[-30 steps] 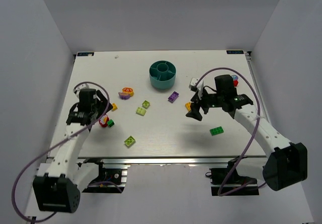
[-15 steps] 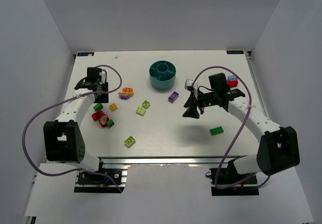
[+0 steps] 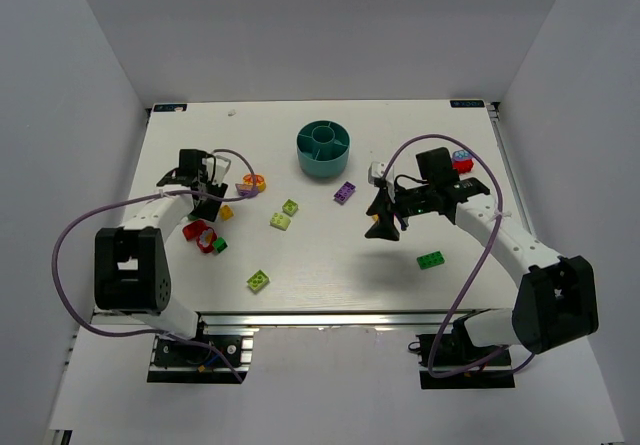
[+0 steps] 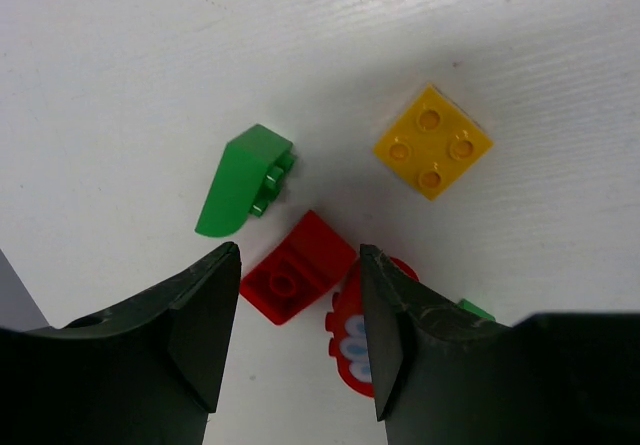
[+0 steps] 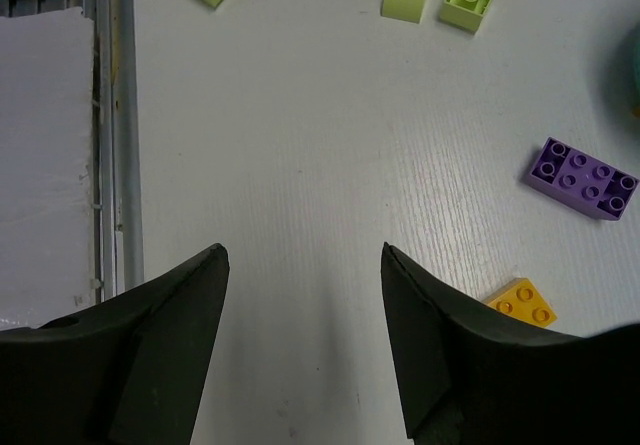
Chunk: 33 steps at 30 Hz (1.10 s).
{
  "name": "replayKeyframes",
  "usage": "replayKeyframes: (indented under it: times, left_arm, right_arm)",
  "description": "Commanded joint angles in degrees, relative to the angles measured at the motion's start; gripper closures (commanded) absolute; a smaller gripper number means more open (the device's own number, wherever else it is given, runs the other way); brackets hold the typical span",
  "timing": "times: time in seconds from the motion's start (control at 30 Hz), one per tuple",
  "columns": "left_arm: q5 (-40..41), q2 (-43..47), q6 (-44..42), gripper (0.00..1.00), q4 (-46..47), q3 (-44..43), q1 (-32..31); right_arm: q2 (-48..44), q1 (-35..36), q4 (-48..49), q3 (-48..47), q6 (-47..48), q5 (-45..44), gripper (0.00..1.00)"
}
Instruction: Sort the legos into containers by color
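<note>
The teal divided bowl (image 3: 324,148) stands at the back centre of the table. My left gripper (image 3: 208,205) hangs open over a cluster of legos at the left. Its jaws (image 4: 300,255) frame a red brick (image 4: 298,265) without touching it. A green sloped brick (image 4: 243,181), a yellow brick (image 4: 433,152) and a red round piece (image 4: 355,335) lie around it. My right gripper (image 3: 382,227) is open and empty (image 5: 303,250) over bare table. An orange brick (image 5: 521,302) sits beside its right finger, and a purple brick (image 5: 583,178) lies farther off.
Lime bricks lie mid-table (image 3: 290,207) (image 3: 280,221) and near the front edge (image 3: 259,280). A dark green brick (image 3: 431,259) rests front right. A mixed orange and purple clump (image 3: 250,183) sits left of the bowl. A red and blue piece (image 3: 461,158) lies at the far right.
The left arm swung away from the red pieces toward the back, then came partway forward over them; its jaws narrowed. The right gripper shifted slightly left and its jaws narrowed a little.
</note>
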<state>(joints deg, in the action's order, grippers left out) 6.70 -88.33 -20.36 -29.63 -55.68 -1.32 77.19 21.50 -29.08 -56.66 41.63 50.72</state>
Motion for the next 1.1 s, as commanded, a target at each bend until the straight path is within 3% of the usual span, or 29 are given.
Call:
replayKeyframes:
  times: [0.0, 0.77, 1.07]
  left_arm:
    - [0.42, -0.87, -2.75, 0.39, 3.96, -2.94, 0.79]
    - [1.74, -7.99, -3.37, 0.44, 7.92, -2.68, 4.66]
    - [-2.04, -10.37, -1.62, 0.53, 7.74, -3.91, 4.84]
  right_arm:
    - [-0.38, -0.23, -0.8, -0.2, 1.09, 0.7, 0.32]
    - [2.62, -1.28, -1.24, -1.26, 1.44, 0.7, 0.31]
    - [1.74, -1.46, -1.07, -1.17, 1.26, 0.17, 0.31]
